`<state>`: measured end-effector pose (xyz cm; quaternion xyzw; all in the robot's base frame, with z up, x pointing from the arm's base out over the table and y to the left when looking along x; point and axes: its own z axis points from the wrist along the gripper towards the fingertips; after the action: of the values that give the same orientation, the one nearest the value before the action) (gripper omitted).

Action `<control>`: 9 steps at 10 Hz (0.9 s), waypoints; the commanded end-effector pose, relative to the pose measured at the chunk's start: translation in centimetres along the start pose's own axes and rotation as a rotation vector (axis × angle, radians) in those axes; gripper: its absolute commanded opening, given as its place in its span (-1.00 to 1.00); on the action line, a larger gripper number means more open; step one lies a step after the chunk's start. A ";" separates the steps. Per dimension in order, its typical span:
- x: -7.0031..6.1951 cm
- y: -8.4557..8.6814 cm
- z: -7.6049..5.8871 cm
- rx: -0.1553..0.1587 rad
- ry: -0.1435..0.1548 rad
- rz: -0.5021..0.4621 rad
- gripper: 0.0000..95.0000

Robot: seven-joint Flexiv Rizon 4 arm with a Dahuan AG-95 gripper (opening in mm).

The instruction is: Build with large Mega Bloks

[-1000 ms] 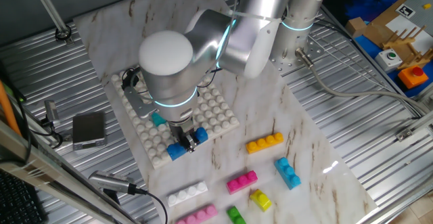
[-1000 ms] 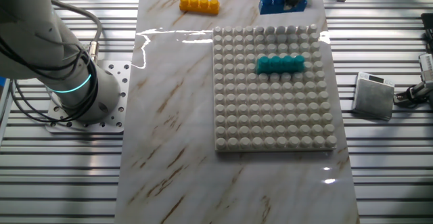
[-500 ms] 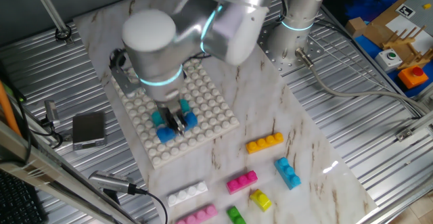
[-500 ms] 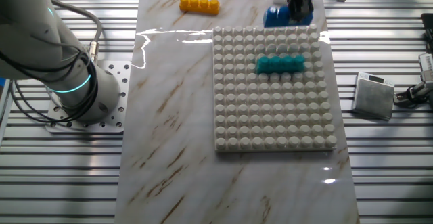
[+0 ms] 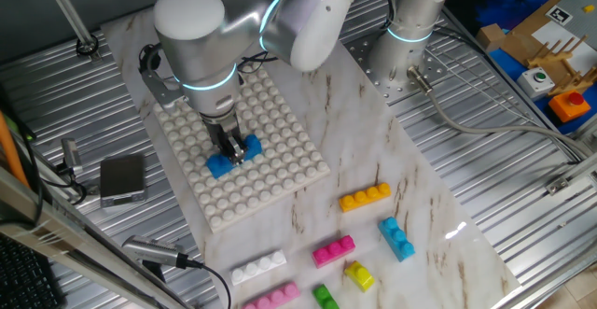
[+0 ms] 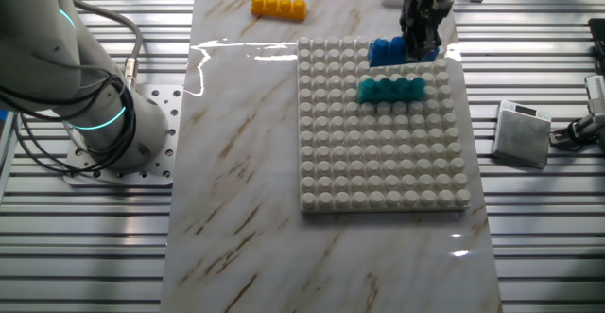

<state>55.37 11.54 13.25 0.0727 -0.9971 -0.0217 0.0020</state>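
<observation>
Pinching the blue brick across its long sides, the closed gripper suits something light, rigid and slick above the baseplate.

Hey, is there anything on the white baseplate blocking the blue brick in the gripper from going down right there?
Nothing visible blocks it. The gripper holds the blue brick over bare studs near the far edge of the baseplate. The only brick on the plate, the teal brick, sits beside it, a row or so closer to the plate's middle.
</observation>
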 end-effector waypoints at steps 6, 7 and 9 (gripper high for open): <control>0.4 0.2 -0.1 0.007 -0.005 -0.034 -1.00; 0.4 0.2 -0.1 0.006 -0.012 -0.027 -1.00; 0.4 0.2 -0.1 0.006 -0.014 -0.006 -1.00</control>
<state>54.96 11.64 13.32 0.0699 -0.9974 -0.0190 -0.0053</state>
